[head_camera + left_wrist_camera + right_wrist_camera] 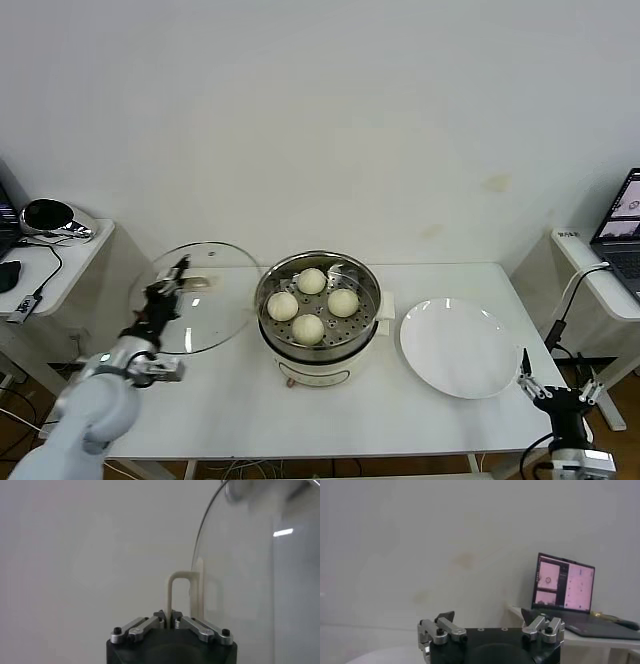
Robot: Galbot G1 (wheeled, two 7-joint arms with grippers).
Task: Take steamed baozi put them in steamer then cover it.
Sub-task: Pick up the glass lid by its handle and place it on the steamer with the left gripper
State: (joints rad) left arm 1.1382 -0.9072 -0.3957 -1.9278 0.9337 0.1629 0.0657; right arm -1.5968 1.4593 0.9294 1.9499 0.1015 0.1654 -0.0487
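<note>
In the head view, the steamer (318, 310) stood near the middle of the white table (230, 400), uncovered, with four steamed baozi (312, 305) resting on its perforated floor. To its left, the left gripper (170, 283) held a round glass lid (195, 296) by its handle, the lid tilted and raised off the table beside the steamer (its near edge close to the pot rim but apart from it). On the other side of the steamer lay a flat white plate (460, 345), bare. The right gripper (556, 385) hung at the table's right front corner, beyond the plate, its jaws spread.

In the left wrist view, the left gripper (170, 615) had its jaws pressed together on the lid's cream loop handle (177, 592), and the curved glass edge of the lid (240, 580) rose beside it against the pale wall.

In the right wrist view, the right gripper (490, 622) showed its jaws wide apart with nothing between them; an open laptop (562, 590) with a lit screen sat on a side surface behind it.
</note>
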